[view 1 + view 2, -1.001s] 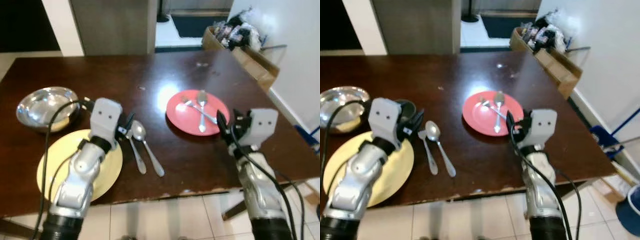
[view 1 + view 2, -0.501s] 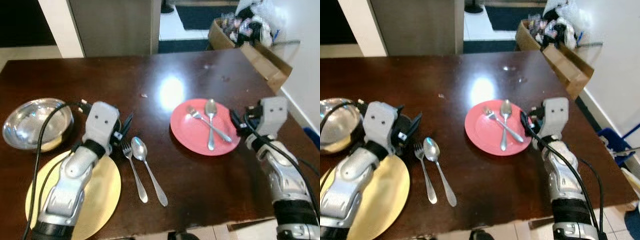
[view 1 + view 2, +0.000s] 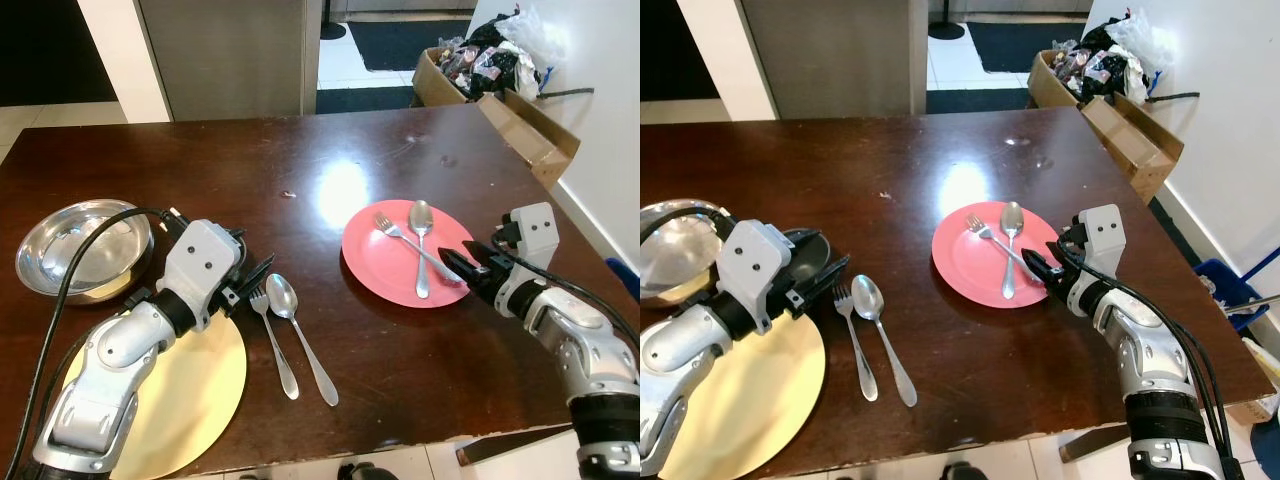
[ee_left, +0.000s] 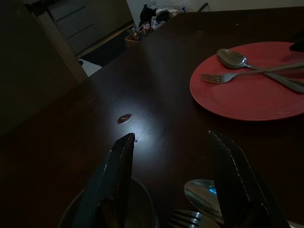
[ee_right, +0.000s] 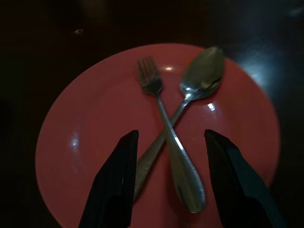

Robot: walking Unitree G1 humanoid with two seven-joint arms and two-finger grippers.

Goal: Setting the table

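Bare dark table (image 3: 330, 150) beyond red plate (image 3: 385, 265); crossed cutlery (image 3: 415, 245) between parted jaws.

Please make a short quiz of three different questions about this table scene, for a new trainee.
1. True or false: the fork and the spoon on the red plate lie crossed.
2. Which tool points at the red plate? A. left tool B. right tool
3. Fill in: beside the yellow plate, a second fork and spoon lie on the ____.

Key: 1 true. 2 B. 3 table.
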